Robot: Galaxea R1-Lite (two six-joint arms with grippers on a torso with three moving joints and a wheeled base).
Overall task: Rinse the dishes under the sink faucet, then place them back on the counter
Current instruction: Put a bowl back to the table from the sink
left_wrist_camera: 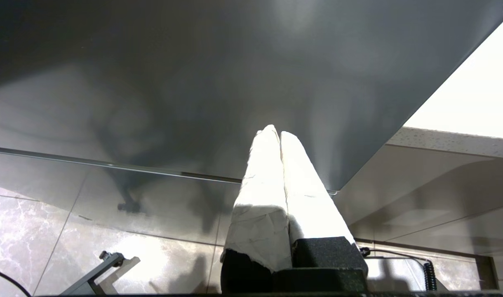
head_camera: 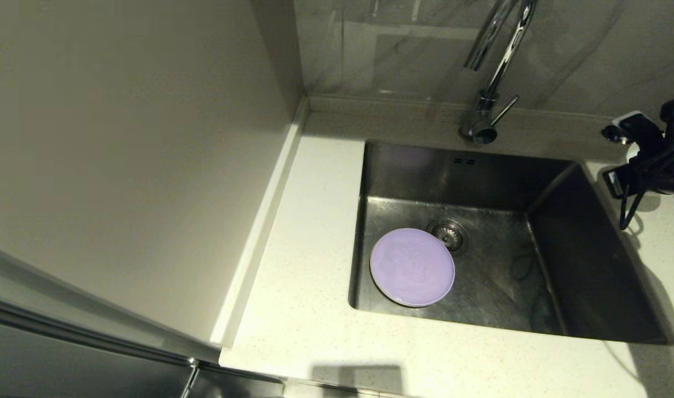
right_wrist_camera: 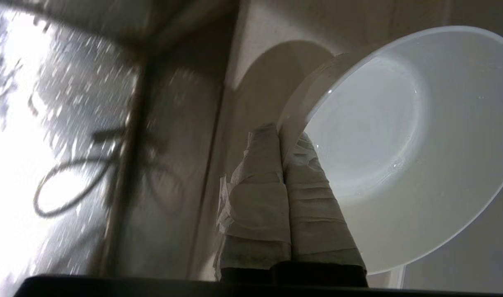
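Observation:
A pale lavender plate (head_camera: pixel 412 267) lies flat on the bottom of the steel sink (head_camera: pixel 585 276), just beside the drain strainer (head_camera: pixel 448 235). The chrome faucet (head_camera: pixel 494 66) rises behind the basin; no water shows. My right arm (head_camera: pixel 654 160) is over the counter at the sink's right edge. In the right wrist view my right gripper (right_wrist_camera: pixel 282 134) is shut on the rim of a white bowl (right_wrist_camera: pixel 383 136), held tilted on edge. My left gripper (left_wrist_camera: pixel 279 133) is shut and empty, low in front of a dark cabinet face. The cream plate is out of view.
White speckled counter (head_camera: pixel 309 249) runs along the left and front of the sink, with a beige wall panel (head_camera: pixel 121 155) to its left and a raised back ledge (head_camera: pixel 381 108). Floor tiles (left_wrist_camera: pixel 49 231) lie below the left gripper.

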